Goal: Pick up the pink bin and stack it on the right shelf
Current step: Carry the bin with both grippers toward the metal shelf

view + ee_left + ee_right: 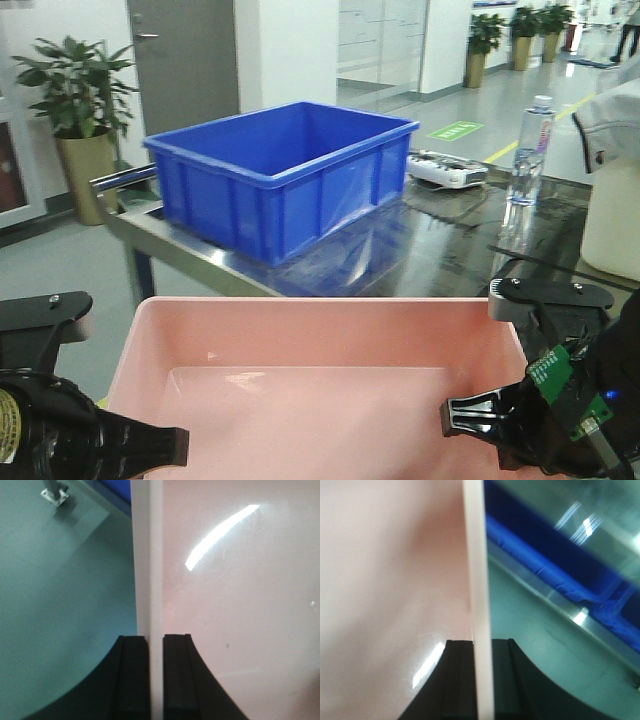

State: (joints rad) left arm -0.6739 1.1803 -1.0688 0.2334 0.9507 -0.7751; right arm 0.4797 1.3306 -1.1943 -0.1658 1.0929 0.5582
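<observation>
Office hallway and a potted plant back the steel shelf, whose shiny top carries a blue crate on its left. The pink bin hangs just short of the shelf's near edge, long axis side to side, left fingers clenched on its left wall and right fingers on its right wall. Shelf top beside the crate lies ahead and rightward, nearer the right arm, so the carry likely goes that way.

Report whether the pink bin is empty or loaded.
Empty. The pink bin shows only bare floor and walls in the front view; nothing lies inside it.
</observation>
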